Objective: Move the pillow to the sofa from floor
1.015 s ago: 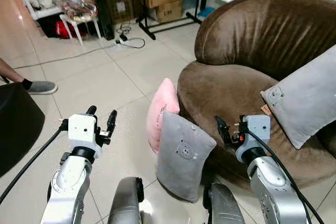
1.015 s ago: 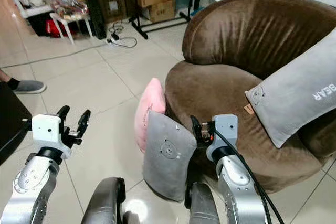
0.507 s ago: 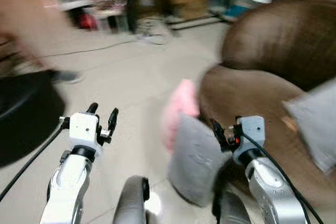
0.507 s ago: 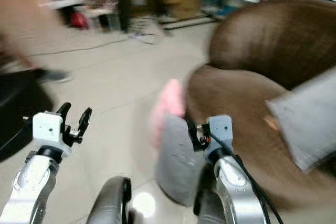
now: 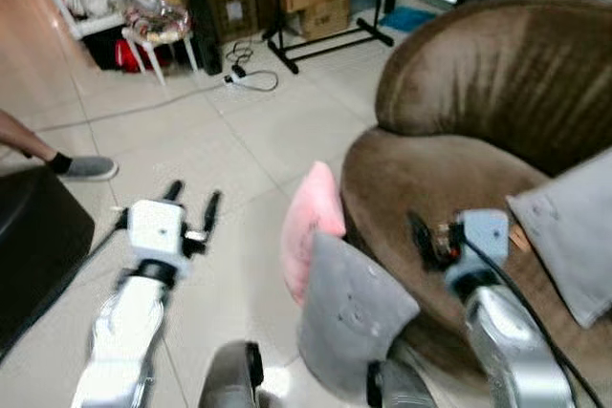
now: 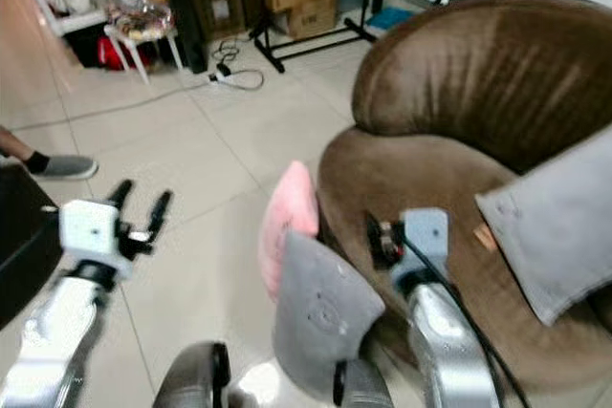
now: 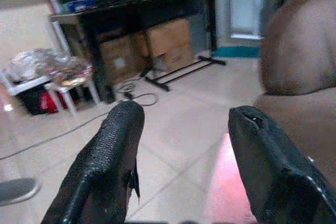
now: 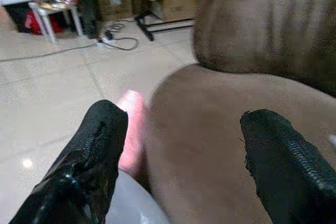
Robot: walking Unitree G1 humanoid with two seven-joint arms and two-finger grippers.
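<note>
Two pillows lean on the floor against the front of the big round brown fabric sofa (image 5: 478,140): a grey rectangular pillow (image 5: 352,311) nearer the robot, and a pink plush pillow (image 5: 308,226) just behind it, both propped upright against the seat edge. One more grey pillow with lettering (image 6: 564,222) already rests on the sofa seat against the backrest. Pale glossy floor tiles (image 5: 229,150) run off to the left; a person's foot in a grey shoe (image 5: 86,168) stands well apart at the far left.

Left end effector (image 5: 191,207) hangs over bare tile, well to the left of the pillows, fingers spread wide, holding nothing. Right end effector (image 5: 421,238) hovers over the front of the sofa seat, just beyond the grey floor pillow; the right wrist view has its two black fingers (image 8: 94,156) wide apart, empty.

Judgement: still the approach, nothing grasped.

- Which floor pillow is meant I can't tell; the grey one is nearest.
- Pillow is soft and bulky, so a pinch on a top corner or edge seems best, with jaws sunk deep into the fabric before closing.
- Left arm needs to come in toward the pillow; right arm must drop back and down.
- Risk: knocking the pillow flat, or dragging the pink one along.
</note>
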